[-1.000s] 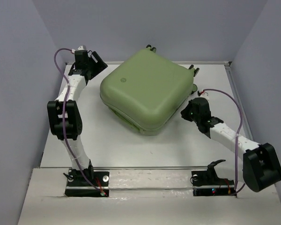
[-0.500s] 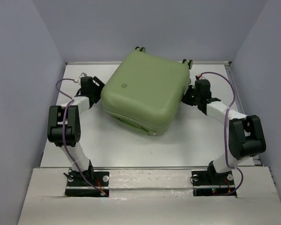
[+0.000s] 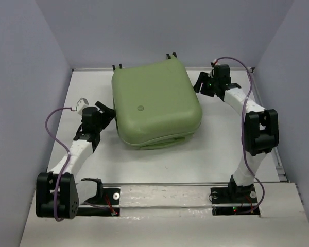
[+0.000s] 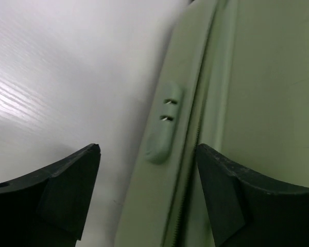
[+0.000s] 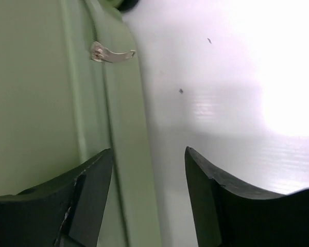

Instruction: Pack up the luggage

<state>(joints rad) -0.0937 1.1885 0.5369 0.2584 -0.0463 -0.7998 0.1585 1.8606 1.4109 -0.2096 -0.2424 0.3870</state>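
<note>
- Luggage lies flat and closed on the white table, toward the far middle, with its light-green shell facing up and a small round emblem near the centre of the lid
- Its dark wheels stick out at the far edge, toward the back wall
- Left tool sits low over the table just beside the luggage's left side, its fingers pointing at the shell; the overhead view does not show whether they touch it
- In the left wrist view the left tool's two dark fingers stand wide apart and grip nothing: one finger is over bare table, the other over the green shell
- Between those fingers runs the luggage's side, with the zip line and a small oblong green bump that carries two short slits
- Right tool is at the far-right corner of the luggage, just beside the shell, with its arm stretched out along the right side of the table
- In the right wrist view the right tool's fingers are parted with nothing held between them: one is over the green shell, the other over the table
- A small metal zip pull lies against the shell's edge ahead of the right tool, apart from both fingers
- A purple cable loops from the left arm's wrist
</note>
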